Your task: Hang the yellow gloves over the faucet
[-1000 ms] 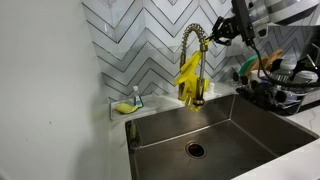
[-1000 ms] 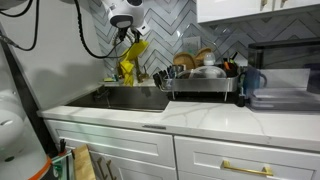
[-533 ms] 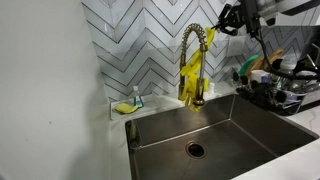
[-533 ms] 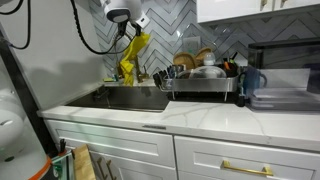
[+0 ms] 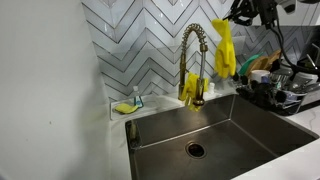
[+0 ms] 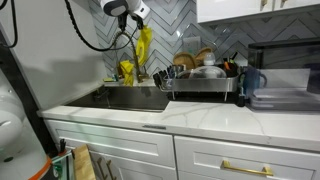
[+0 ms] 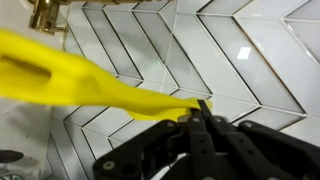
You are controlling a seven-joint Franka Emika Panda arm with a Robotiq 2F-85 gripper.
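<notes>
Franka's black pincer (image 7: 200, 115) is clenched on just the edge of one floppy bright yellow rubber glove (image 5: 225, 50), which dangles in the air beside the coiled arch of the tall brass-gold gooseneck faucet (image 5: 192, 55), near it but not draped over it. A second yellow shape (image 5: 188, 90) low against the faucet is the other glove. With so thin a bite the slick rubber could slip free, or slide off the curved neck if released off-centre, and drop into the stainless steel sink (image 5: 250, 125)

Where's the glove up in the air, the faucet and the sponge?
Glove (image 5: 224, 50): an exterior view, its dangling middle.
Faucet (image 5: 186, 50): an exterior view, its coiled neck.
Sponge (image 5: 123, 107): an exterior view, its top.
</notes>
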